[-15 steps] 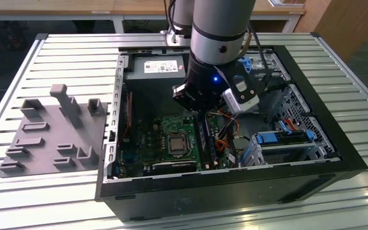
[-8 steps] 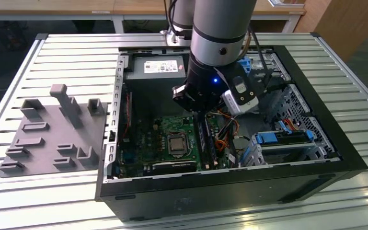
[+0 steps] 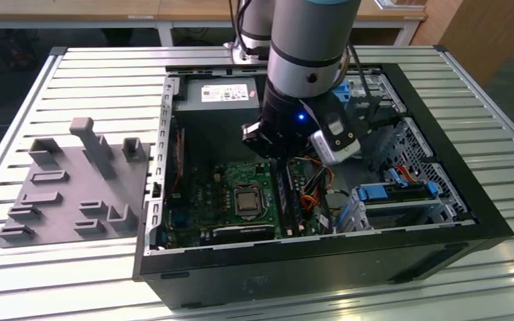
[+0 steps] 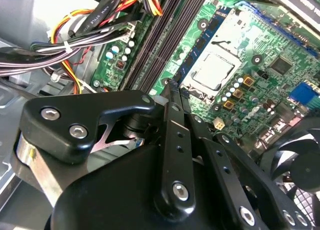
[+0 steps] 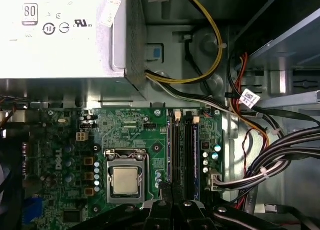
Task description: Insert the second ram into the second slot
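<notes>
My gripper [image 3: 280,155] hangs inside the open computer case [image 3: 444,167], just above the motherboard [image 3: 212,194]. Its black fingers [image 4: 172,97] are drawn together into a narrow tip, and I see nothing between them. The tip [image 5: 166,191] sits at one end of the long dark memory slots [image 5: 182,147], which run beside the processor socket [image 5: 125,180]. A thin blue edge [image 5: 199,142] follows the slot nearest the cables; I cannot tell whether it is the second ram. In the second wrist view the same slots [image 4: 160,44] stretch away from the fingertips.
The grey power supply [image 3: 225,93] fills the case's far end. Bundled cables [image 5: 270,160] lie beside the slots. A fan [image 4: 300,160] sits near the board. Drive bays with blue clips [image 3: 400,194] stand at the exterior view's right. A grey fixture [image 3: 78,180] rests on the slatted table.
</notes>
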Robot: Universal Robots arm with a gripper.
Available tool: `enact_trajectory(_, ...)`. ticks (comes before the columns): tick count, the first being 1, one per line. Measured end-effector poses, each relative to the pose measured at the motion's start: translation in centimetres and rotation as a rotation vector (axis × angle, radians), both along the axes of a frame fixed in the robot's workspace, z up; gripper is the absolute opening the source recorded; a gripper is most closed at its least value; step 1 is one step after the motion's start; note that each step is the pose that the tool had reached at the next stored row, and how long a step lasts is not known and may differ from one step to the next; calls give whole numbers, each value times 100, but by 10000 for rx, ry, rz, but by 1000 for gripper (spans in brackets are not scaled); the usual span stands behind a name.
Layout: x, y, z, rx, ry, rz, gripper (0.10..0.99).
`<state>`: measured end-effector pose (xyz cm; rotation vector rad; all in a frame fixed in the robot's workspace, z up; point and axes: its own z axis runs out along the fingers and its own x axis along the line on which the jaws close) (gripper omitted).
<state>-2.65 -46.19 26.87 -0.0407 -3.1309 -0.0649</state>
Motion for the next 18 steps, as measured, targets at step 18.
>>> enact_trajectory(18,35,-42,-165,96,15,-208,114)
